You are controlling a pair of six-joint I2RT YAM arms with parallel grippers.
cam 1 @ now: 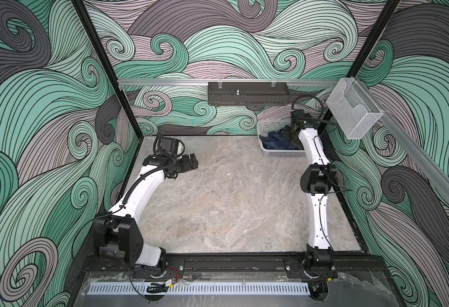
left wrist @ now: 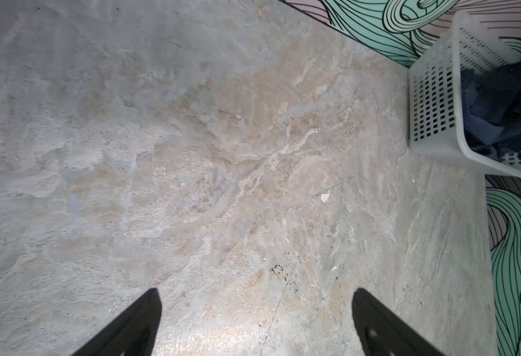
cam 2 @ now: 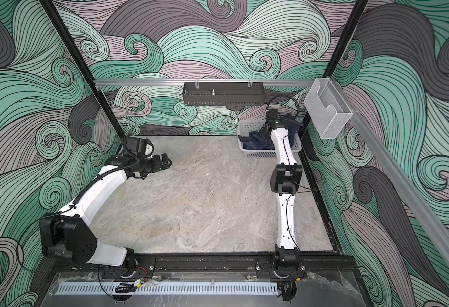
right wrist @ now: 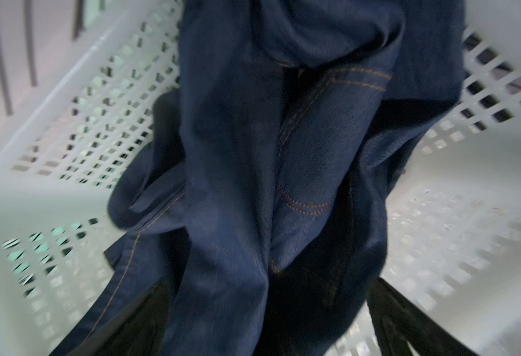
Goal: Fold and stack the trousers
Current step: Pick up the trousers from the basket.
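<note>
View of the work cell from its open side. The trousers (cam 1: 273, 141), dark navy denim with orange-tan stitching, lie crumpled inside a white perforated basket (cam 1: 272, 153) that stands on the table (cam 1: 231, 202) in the far right corner, close against the rear and right walls. In both top views part of the cloth is hidden behind the right arm.

The right arm reaches forward over the basket rim, and the right gripper (right wrist: 270, 283) points down into it. In the right wrist view its two black fingers (right wrist: 148, 311) are spread wide apart, with bunched denim lying between them; they are not pressed onto the cloth. A double-stitched seam and a curved line of stitching run through the folds.

The left gripper (left wrist: 256, 291) hangs above bare table near the far left corner, well apart from the basket. Its fingers are likewise spread wide, with nothing between them.

A black tray (cam 1: 247, 93) hangs from the rail on the rear wall, and a clear holder (cam 1: 353, 111) hangs on the right wall above the basket.
</note>
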